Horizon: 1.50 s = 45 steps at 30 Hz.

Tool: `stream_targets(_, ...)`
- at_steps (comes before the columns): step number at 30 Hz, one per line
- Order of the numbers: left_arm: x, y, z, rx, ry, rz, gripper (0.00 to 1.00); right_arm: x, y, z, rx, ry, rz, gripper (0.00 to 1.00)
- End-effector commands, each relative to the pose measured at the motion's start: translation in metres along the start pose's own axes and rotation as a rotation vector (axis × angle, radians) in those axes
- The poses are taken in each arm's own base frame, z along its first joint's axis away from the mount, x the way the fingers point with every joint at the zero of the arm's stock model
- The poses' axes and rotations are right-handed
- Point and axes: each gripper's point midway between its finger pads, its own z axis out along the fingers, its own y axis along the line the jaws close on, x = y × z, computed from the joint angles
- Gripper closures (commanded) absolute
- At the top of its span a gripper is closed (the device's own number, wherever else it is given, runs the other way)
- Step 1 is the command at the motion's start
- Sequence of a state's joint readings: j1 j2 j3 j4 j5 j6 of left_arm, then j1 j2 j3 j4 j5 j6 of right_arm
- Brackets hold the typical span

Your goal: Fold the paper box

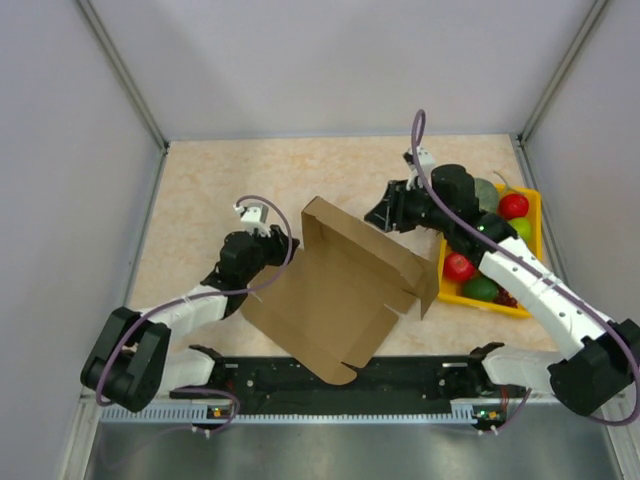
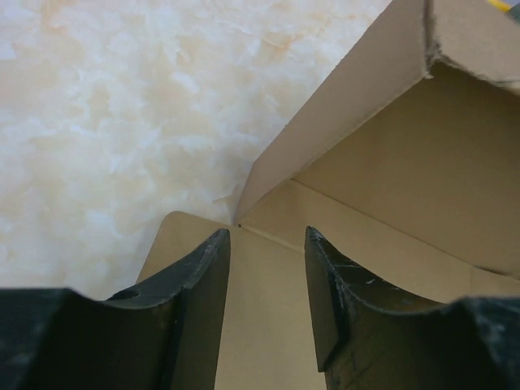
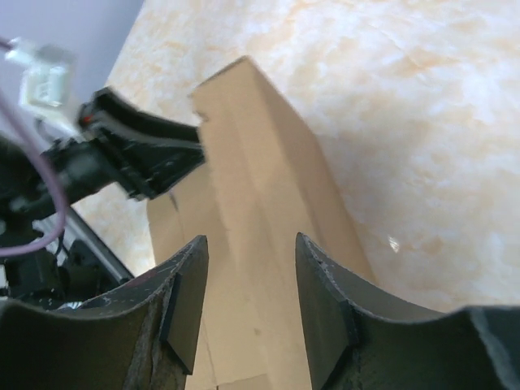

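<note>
Left pincer [image 2: 268,236], jaws apart and empty, sits at the left edge of the half-folded paper box [image 1: 335,300] on the bench [image 1: 215,180], right pincer [image 3: 248,244] likewise apart just behind its raised back wall (wall runs diagonally, right arm nearer).

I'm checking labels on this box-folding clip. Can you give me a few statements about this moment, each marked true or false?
1. The paper box lies completely flat. False: one long wall stands raised along its far side.
2. A yellow tray holding fruit sits to the right of the box. True.
3. The left gripper is clamped on a flap. False: its jaws stand apart above the cardboard, gripping nothing.
4. The right gripper is open. True.
</note>
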State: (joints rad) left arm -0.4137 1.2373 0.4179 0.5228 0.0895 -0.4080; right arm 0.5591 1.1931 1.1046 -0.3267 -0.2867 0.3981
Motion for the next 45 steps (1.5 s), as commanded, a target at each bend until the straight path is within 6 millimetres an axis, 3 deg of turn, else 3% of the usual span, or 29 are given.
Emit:
stream_targets(1,-0.025,-0.027,-0.015,0.121,-0.163,-0.006,0.53,0.006,-0.032,-0.018,0.05,0.024,0.103,0.52)
stream_targets(4,-0.023,-0.042,-0.028,0.191,-0.143,-0.038,0.51,0.026,-0.043,-0.024,0.055,0.113,0.074,0.4)
stream_targets(5,-0.007,-0.039,-0.029,0.171,-0.066,-0.068,0.51,0.025,-0.043,-0.025,0.056,0.13,0.047,0.39)
stream_targets(7,-0.003,-0.046,-0.034,0.188,-0.006,-0.101,0.52,0.033,-0.047,-0.028,0.061,0.186,-0.021,0.38)
stream_targets(11,0.011,-0.058,-0.047,0.251,0.064,-0.159,0.52,0.024,-0.039,-0.038,0.064,0.16,-0.162,0.28)
stream_targets(15,0.019,-0.059,-0.059,0.255,0.101,-0.172,0.52,0.034,-0.029,-0.031,0.088,0.253,-0.296,0.22)
stream_targets(19,0.018,-0.063,-0.071,0.274,0.105,-0.159,0.52,0.032,-0.036,-0.02,0.163,0.316,-0.33,0.16)
stream_targets(23,0.012,-0.072,-0.081,0.33,0.094,-0.102,0.53,0.021,-0.05,-0.025,0.28,0.324,-0.365,0.13)
stream_targets(25,0.001,-0.076,-0.085,0.337,0.064,-0.071,0.53,0.015,-0.051,-0.038,0.348,0.265,-0.275,0.13)
stream_targets(29,-0.033,-0.08,-0.086,0.317,-0.024,0.008,0.52,0.027,-0.039,-0.068,0.375,0.185,-0.055,0.15)
stream_targets(30,-0.038,-0.082,-0.083,0.312,-0.022,0.023,0.52,0.03,-0.038,-0.074,0.379,0.171,-0.021,0.17)
stream_targets(31,-0.061,-0.088,-0.082,0.3,-0.066,0.044,0.52,0.029,-0.028,-0.088,0.341,0.136,0.005,0.2)
stream_targets(33,-0.066,-0.089,-0.072,0.262,-0.039,0.085,0.52,0.04,-0.018,-0.094,0.295,0.138,0.081,0.33)
stream_targets(34,-0.09,-0.095,-0.069,0.242,-0.081,0.101,0.52,0.043,-0.011,-0.098,0.265,0.14,0.103,0.36)
stream_targets(36,-0.089,-0.088,-0.048,0.184,-0.03,0.128,0.49,0.044,-0.005,-0.108,0.244,0.1,0.16,0.41)
stream_targets(37,-0.113,-0.095,-0.044,0.174,-0.052,0.138,0.46,0.043,-0.004,-0.107,0.242,0.08,0.182,0.43)
stream_targets(38,-0.122,-0.09,-0.036,0.128,-0.058,0.158,0.4,0.052,-0.006,-0.102,0.245,0.083,0.243,0.44)
stream_targets(39,-0.108,-0.081,-0.02,0.086,0.018,0.162,0.36,0.05,-0.004,-0.095,0.225,0.068,0.273,0.44)
stream_targets(40,-0.128,-0.087,-0.013,0.086,-0.004,0.17,0.33,0.054,0.001,-0.089,0.195,0.08,0.312,0.41)
stream_targets(41,-0.132,-0.085,-0.006,0.086,0.017,0.161,0.32,0.063,-0.002,-0.081,0.21,0.092,0.396,0.36)
stream_targets(45,-0.133,-0.078,0.027,0.071,0.121,0.176,0.32,0.07,-0.016,-0.072,0.275,0.047,0.523,0.36)
